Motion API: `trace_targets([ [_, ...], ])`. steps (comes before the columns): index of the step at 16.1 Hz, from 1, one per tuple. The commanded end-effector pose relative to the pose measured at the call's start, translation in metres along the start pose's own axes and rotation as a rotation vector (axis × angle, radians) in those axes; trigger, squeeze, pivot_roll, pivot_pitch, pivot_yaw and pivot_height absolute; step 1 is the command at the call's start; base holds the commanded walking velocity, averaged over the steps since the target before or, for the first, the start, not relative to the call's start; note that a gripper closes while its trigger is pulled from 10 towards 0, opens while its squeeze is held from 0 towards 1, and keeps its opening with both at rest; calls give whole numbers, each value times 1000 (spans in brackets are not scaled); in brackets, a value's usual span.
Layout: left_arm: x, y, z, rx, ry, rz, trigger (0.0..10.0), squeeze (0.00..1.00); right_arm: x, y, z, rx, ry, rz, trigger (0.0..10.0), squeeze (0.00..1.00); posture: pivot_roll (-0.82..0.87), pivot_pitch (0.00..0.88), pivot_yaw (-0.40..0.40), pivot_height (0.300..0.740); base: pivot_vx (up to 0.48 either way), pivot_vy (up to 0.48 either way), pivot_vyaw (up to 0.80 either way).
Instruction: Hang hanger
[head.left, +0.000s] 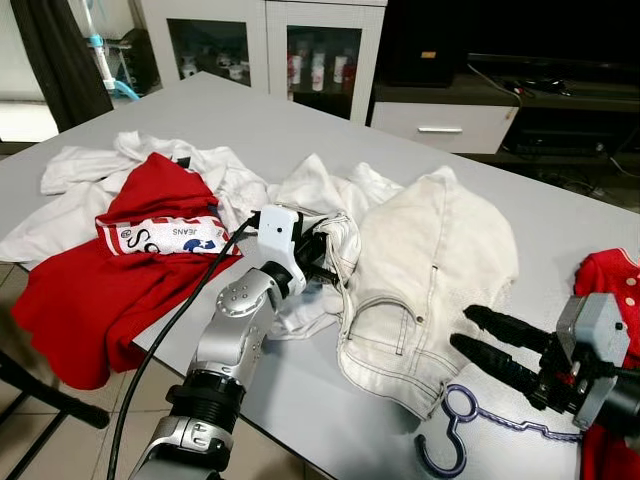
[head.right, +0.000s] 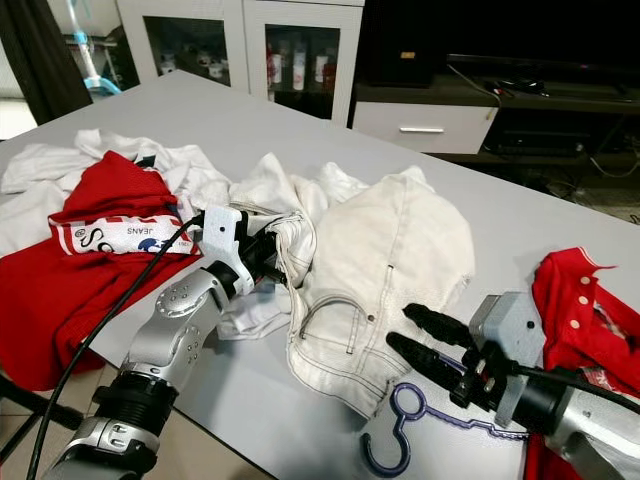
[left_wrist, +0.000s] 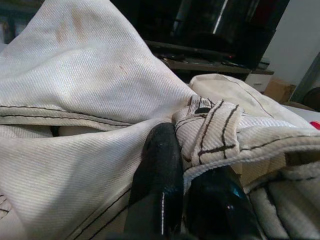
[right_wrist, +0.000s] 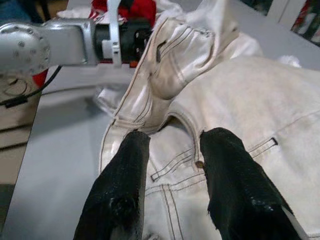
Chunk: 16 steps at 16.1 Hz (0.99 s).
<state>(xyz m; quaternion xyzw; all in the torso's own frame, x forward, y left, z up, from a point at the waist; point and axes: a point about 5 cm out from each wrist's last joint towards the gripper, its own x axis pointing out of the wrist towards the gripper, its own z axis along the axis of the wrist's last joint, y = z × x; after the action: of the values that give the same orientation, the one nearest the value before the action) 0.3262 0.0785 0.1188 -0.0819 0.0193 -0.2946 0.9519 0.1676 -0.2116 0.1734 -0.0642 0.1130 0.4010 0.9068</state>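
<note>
Pinched shut on a fold of the white jeans (head.left: 420, 270), the left gripper (head.left: 325, 262) lifts their waistband, while the right gripper (head.left: 500, 348) hovers with fingers spread, holding nothing, just above the jeans, near the purple hanger (head.left: 470, 430) lying at the grey table's (head.left: 300, 120) near edge. This looks like garment preparation; next, the hanger needs grasping. Red clothes (head.left: 90, 290) lie left; cabinets (head.left: 270, 45) stand behind.
</note>
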Motion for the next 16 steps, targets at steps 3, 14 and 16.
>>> trace_targets([
  [3,4,-1,4,17,-4,0,10000,0,-5,5,-7,1,86,86,10000,0,-137,0,-30,740,0,0,0],
  [14,4,19,15,54,-21,67,10000,0,4,31,-37,43,275,329,10000,0,-121,0,-41,740,0,0,0],
  [16,3,38,30,79,-50,123,10000,0,7,36,-51,88,321,390,10000,0,-113,0,-45,740,0,0,0],
])
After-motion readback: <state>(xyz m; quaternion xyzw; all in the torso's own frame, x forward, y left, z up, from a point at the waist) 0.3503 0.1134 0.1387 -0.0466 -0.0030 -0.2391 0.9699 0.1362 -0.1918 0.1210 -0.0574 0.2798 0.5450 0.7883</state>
